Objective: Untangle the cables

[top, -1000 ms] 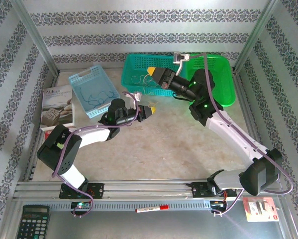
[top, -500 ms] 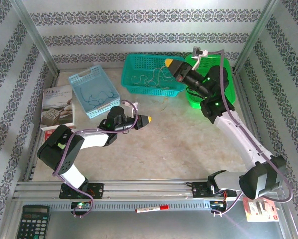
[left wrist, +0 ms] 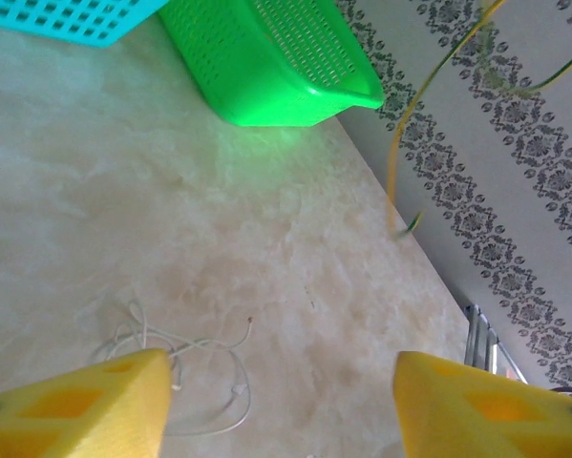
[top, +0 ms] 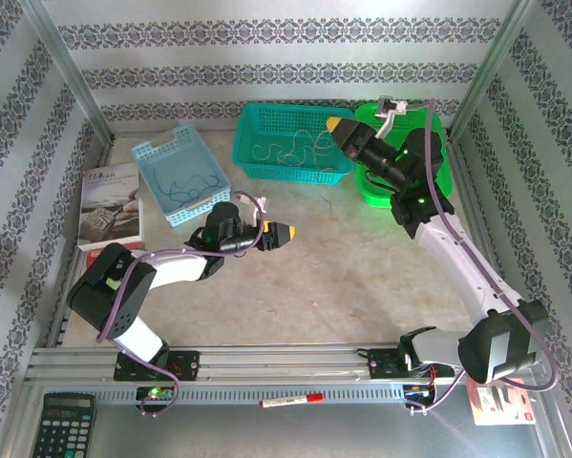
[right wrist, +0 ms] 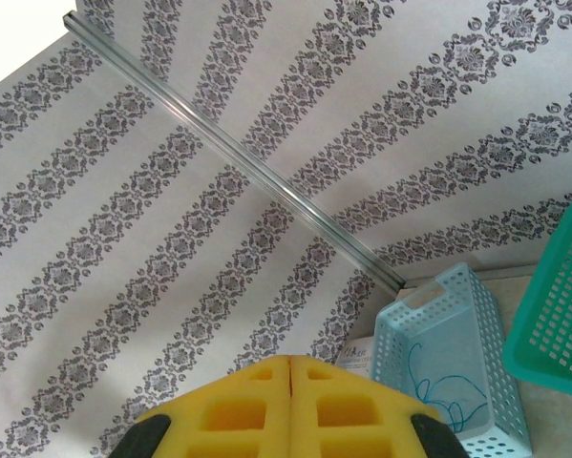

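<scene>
Yellow pads of the left gripper (left wrist: 281, 401) gape wide, empty, along the frame's bottom edge.
A white cable (left wrist: 201, 351) lies looped on the table (left wrist: 95, 191) just above them, a yellow cable (left wrist: 396, 162) dangles upper right; the right gripper (right wrist: 290, 382) has its pads pressed together.
</scene>
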`<state>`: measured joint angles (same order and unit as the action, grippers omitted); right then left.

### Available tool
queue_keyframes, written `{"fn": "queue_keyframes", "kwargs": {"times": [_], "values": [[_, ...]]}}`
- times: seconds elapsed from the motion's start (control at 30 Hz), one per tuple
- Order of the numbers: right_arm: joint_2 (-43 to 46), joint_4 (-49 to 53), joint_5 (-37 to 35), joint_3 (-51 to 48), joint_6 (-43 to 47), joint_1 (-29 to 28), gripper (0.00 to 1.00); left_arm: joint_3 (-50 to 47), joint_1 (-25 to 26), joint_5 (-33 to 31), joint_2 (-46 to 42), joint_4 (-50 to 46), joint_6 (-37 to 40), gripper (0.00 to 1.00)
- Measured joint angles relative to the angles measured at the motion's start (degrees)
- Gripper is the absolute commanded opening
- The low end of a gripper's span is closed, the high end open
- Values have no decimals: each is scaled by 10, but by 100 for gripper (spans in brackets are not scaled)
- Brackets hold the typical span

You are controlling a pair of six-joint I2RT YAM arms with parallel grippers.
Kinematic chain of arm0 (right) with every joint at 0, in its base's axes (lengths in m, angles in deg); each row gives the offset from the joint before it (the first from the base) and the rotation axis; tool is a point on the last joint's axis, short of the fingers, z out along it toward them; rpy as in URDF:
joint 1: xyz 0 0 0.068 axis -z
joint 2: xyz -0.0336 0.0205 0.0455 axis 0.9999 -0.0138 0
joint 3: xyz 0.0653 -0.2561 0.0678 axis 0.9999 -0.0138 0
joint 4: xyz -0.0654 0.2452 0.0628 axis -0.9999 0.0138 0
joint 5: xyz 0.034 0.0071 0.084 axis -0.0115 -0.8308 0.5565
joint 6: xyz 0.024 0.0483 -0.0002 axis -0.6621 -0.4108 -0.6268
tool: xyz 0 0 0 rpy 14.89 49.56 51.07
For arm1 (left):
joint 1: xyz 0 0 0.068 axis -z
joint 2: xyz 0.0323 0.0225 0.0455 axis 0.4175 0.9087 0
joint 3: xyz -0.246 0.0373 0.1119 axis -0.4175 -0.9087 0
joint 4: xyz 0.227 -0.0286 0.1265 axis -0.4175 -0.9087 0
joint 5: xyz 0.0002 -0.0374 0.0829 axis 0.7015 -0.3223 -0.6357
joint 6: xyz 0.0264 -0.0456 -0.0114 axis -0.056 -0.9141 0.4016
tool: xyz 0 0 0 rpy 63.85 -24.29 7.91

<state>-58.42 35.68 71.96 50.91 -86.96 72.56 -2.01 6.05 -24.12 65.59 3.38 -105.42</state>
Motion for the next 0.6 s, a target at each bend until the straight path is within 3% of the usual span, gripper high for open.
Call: {"fn": "queue_keyframes", "kwargs": {"times": [0.37, 0.6], "values": [[0, 2, 2, -2, 2, -37, 0, 72, 5, -1, -42, -101, 85, 75], [0, 4, 2, 7, 2, -66, 0, 87, 7, 5, -38, -116, 107, 76]]}}
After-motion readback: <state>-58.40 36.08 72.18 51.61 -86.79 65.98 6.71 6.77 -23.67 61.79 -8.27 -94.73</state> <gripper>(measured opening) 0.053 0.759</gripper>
